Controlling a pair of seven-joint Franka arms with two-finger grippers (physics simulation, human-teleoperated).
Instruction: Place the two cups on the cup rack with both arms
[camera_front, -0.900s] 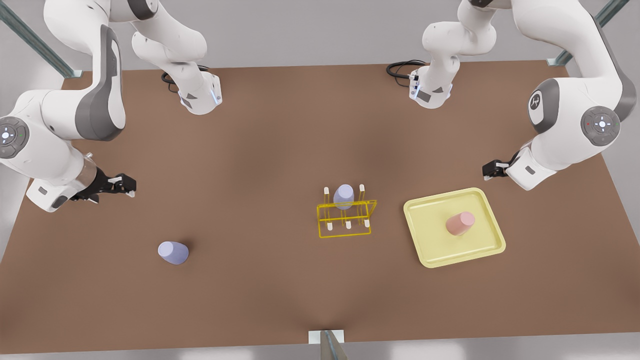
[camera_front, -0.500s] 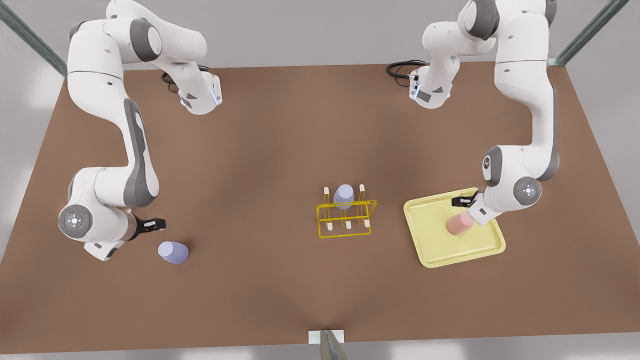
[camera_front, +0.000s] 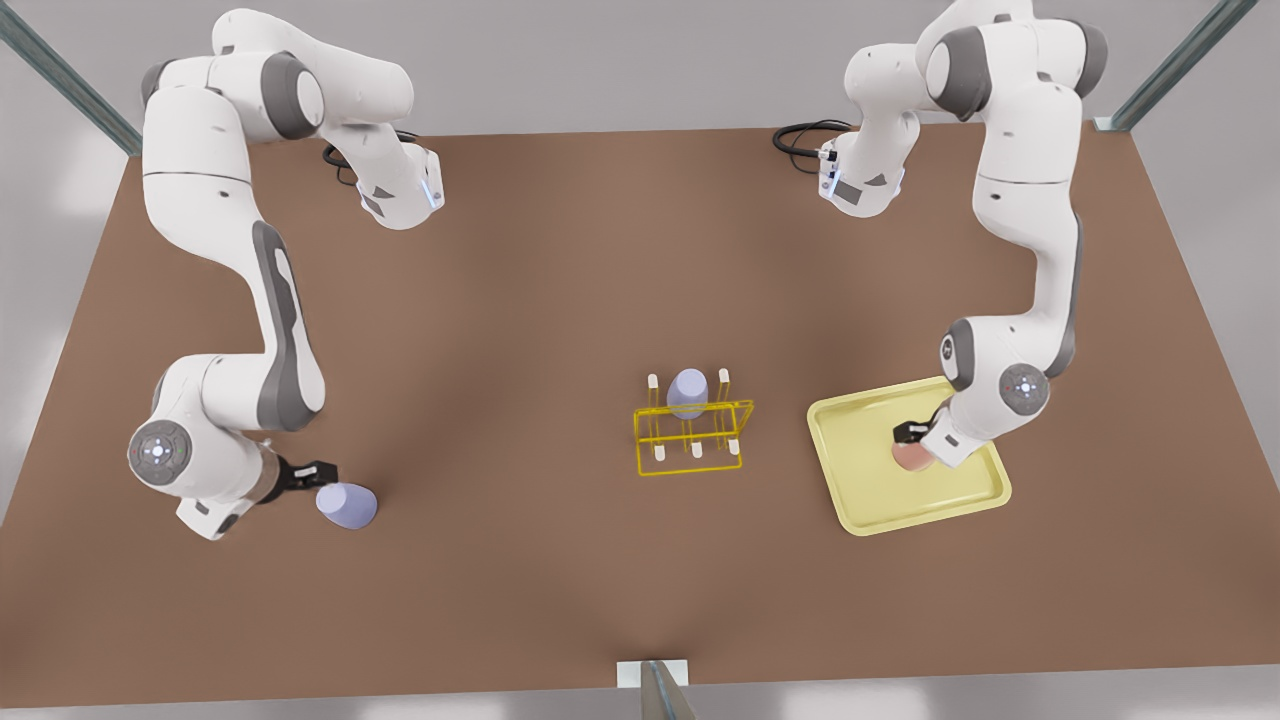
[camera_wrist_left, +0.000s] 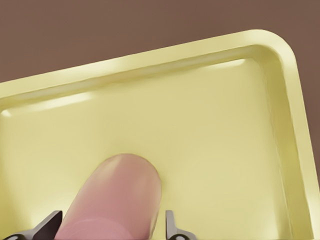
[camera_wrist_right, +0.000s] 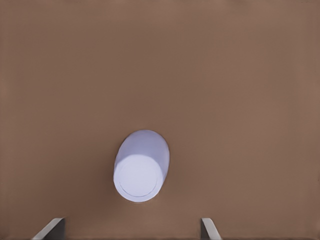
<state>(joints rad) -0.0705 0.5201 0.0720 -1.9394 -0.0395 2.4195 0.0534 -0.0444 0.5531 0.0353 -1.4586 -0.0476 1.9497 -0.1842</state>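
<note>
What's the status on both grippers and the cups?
Left gripper open, straddling pale pink tapered cup on flat pale-yellow tray. Right gripper open, beside pale lavender cup on table. Yellow wire rack already holding another lavender cup.

A: Where's the left tool (camera_front: 908, 436)?
B: At the front view's right, arm folded down from its base, wrist low, fingers (camera_wrist_left: 172, 227) spread apart either side of the pink cup (camera_wrist_left: 117, 197).
A: And the right tool (camera_front: 318, 470)?
B: At the front view's left, elbow bent, wrist low, fingers (camera_wrist_right: 210, 229) wide apart, just beside the lavender cup (camera_front: 347, 505), not touching it
</note>
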